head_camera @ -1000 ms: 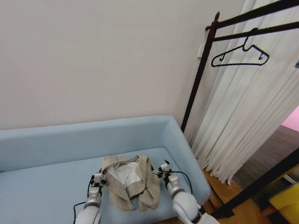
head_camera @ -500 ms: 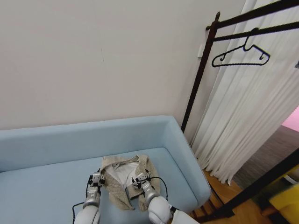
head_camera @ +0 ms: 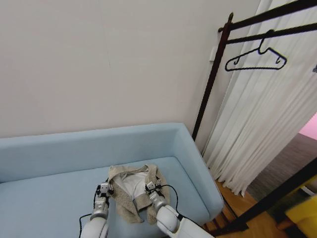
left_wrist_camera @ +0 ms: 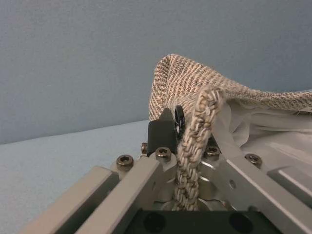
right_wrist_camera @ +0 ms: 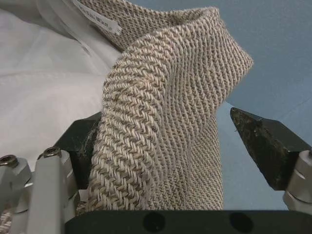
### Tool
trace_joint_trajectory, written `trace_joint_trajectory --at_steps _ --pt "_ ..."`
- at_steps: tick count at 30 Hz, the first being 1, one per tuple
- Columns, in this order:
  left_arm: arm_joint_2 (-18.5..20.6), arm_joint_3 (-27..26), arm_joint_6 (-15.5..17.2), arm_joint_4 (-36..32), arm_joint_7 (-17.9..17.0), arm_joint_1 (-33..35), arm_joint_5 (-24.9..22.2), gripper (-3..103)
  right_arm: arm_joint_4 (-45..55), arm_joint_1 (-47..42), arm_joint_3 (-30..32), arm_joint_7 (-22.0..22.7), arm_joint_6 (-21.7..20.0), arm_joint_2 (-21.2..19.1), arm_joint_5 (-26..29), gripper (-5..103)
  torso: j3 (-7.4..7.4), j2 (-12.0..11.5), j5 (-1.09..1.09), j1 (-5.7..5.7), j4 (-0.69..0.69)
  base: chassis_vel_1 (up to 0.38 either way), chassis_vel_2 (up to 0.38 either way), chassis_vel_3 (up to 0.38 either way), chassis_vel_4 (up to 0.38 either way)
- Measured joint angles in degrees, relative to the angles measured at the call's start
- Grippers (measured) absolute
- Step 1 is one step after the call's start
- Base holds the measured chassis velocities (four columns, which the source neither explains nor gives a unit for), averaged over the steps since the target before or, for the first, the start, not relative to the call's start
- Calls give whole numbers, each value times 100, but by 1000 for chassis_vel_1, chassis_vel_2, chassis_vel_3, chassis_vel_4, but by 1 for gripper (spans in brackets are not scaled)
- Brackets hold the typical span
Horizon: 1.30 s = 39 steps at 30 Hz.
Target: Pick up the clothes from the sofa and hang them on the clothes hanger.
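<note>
Found the beige knit cardigan [head_camera: 132,192] crumpled on the pale blue sofa [head_camera: 54,151], low at six o'clock. Saw the left gripper [head_camera: 103,189] at its nine o'clock edge, pinched narrow on the braided hem; the right gripper [head_camera: 150,187] at three o'clock, spread wide around a knit fold.

Corner of a plain, evenly lit room

A bare off-white wall [head_camera: 99,64] backs a pale blue upholstered sofa [head_camera: 74,148]. Just beside the sofa's end stands a dark metal clothes rack [head_camera: 212,74], with a white pleated floor-length curtain [head_camera: 262,129] behind it. Below the curtain lies a warm brown wooden floor [head_camera: 237,196], and at the far edge a strip of pink wall [head_camera: 309,126].
</note>
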Motion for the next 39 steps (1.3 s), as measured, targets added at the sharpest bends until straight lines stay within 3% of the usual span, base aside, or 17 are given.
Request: trace_joint_trajectory --at_steps 20,25,28,39 --pt "-54 71 43 35 49 -63 1 2 110 -209 -98 -7 -105 -176 -206 76 0 0 0 0 0 0 0 0 0" --pt "-69 89 46 39 55 -79 4 2 -126 -112 17 4 5 -114 -427 80 0 0 0 0 0 0 0 0 0" --pt "-86 99 51 26 60 -81 10 2 -191 -37 59 31 77 -111 -576 77 0 0 0 0 0 0 0 0 0" --pt "-121 96 52 -9 88 -27 43 2 11 -31 41 55 188 -149 -819 80 0 0 0 0 0 0 0 0 0"
